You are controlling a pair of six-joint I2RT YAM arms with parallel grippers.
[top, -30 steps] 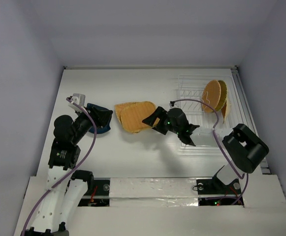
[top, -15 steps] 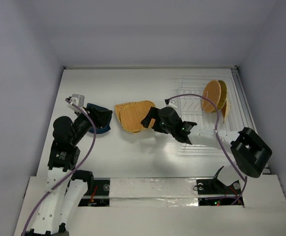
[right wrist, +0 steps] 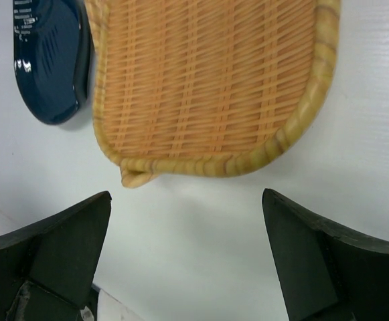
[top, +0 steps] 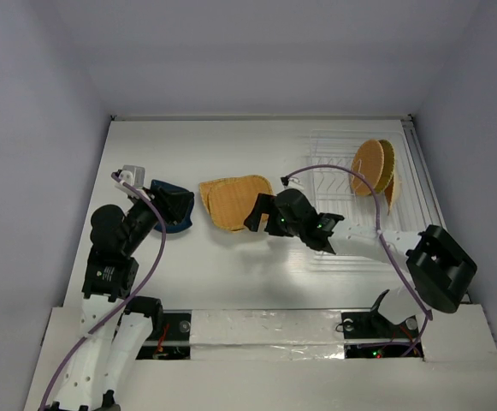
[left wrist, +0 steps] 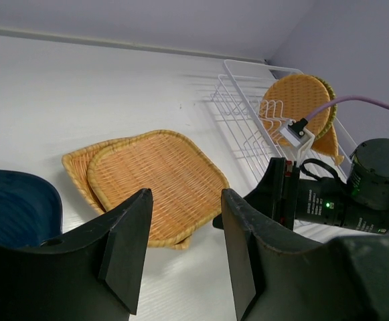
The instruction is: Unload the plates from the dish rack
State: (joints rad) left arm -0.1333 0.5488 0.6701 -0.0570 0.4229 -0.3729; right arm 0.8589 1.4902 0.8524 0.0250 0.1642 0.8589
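Note:
Two orange woven plates lie stacked flat on the white table, and they also show in the left wrist view and the right wrist view. My right gripper hovers just at their near right edge, open wide, with only bare table between its fingers. A dark blue dish lies to the left of the stack, and my left gripper hangs over it, open and holding nothing. The white wire dish rack stands at the back right with woven plates upright in its tines.
The rack stands close to the right wall and the back edge of the table. The right arm's purple cable arcs over the rack's front. Grey walls enclose the table on the left, back and right.
My right gripper's jaws have widened and let go of the top woven plate, which now lies flat on the other one. The right arm shifted slightly left. The left arm has not moved.

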